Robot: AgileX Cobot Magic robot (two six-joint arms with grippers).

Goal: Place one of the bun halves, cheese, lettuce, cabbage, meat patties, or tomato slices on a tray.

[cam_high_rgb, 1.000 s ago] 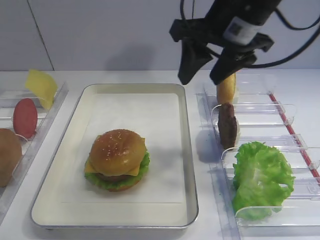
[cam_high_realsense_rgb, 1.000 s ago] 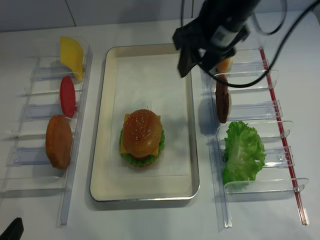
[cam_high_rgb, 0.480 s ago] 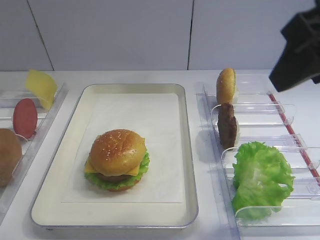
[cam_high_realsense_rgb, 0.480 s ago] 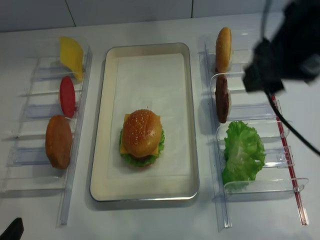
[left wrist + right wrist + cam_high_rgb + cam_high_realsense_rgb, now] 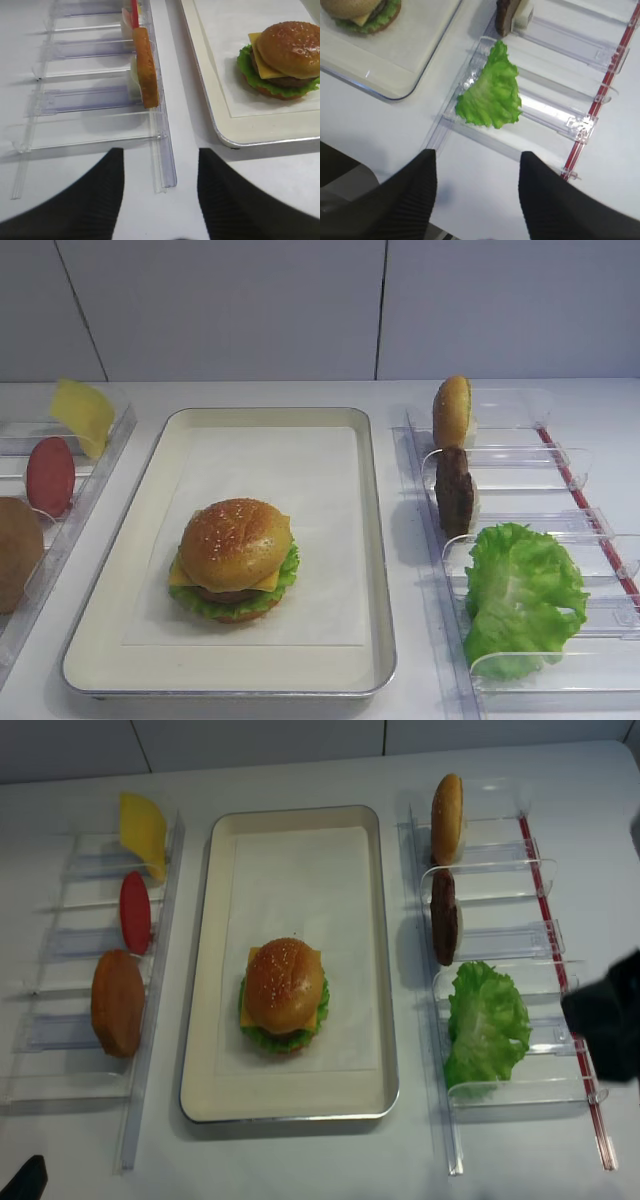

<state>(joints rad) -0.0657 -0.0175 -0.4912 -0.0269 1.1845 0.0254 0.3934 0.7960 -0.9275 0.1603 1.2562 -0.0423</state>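
- Silver rectangular metal tray with cream paper liner sits centre table; on the liner stands a stacked burger: glossy sesame-speckled bun dome on top, yellow cheese corner, dark patty and frilly green lettuce showing beneath.
- Judgement: the stack looks complete, so the placement step appears done.
- Clear plastic rack on the right holds spare pieces on edge in separate slots: golden bun half at the far end, dark brown meat patty next, big bright green lettuce bunch nearest. Upright storage likely gives a jaw room to close across each disc.
- Clear plastic rack on the left likewise carries a yellow cheese slice, a dull red tomato slice and a brown bun half, all on edge.
- Right gripper: its two dark ribbed fingers stand apart, nothing between them, hanging above bare table just outside the lettuce slot.
- Left gripper: fingers apart, empty, over the table near the left rack's end.
- Hidden or unclear: the burger's lower bun is barely visible under the lettuce. In the overhead view only a dark blur at the right edge shows the right arm; the front view shows neither arm.
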